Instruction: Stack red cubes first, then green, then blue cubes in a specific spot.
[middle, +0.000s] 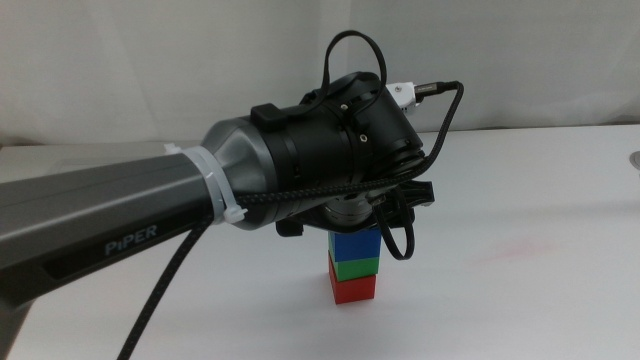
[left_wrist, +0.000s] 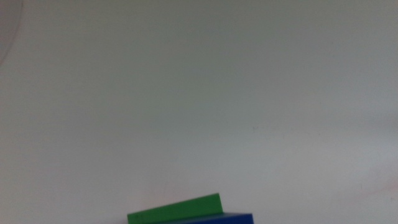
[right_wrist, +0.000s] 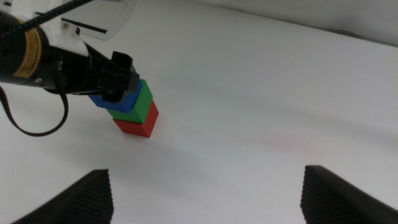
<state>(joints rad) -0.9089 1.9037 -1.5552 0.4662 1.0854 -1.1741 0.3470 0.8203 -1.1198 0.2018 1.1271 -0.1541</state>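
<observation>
Standing in a three-high column on the white table (middle: 520, 300), the red cube (middle: 353, 289) sits at the bottom, the green cube (middle: 355, 266) rests on it, and the blue cube (middle: 356, 246) is on top. The stack is near the middle of the tabletop, on a plain white patch. In the right wrist view the same column shows, red cube (right_wrist: 138, 124) on the table, green cube (right_wrist: 142, 99) above it, and blue cube (right_wrist: 118, 103) uppermost, turned a little so its corners do not line up with the green one below.

The left gripper (right_wrist: 118, 84) is directly at the blue cube, reaching in from the left side of the middle view, with its dark fingers alongside the cube's top. Whether those fingers are clamped on the blue cube or parted just off it cannot be told from any view. The grey left arm (middle: 120, 215) with its braided cable (middle: 160, 290) fills much of the middle view. The left wrist view shows only a sliver of green and blue against white table.

The right gripper (right_wrist: 205, 193) waits well apart from the stack, its two dark fingers spread wide with nothing between them. A faint pink smudge (middle: 520, 247) lies on the table to the right of the stack.
</observation>
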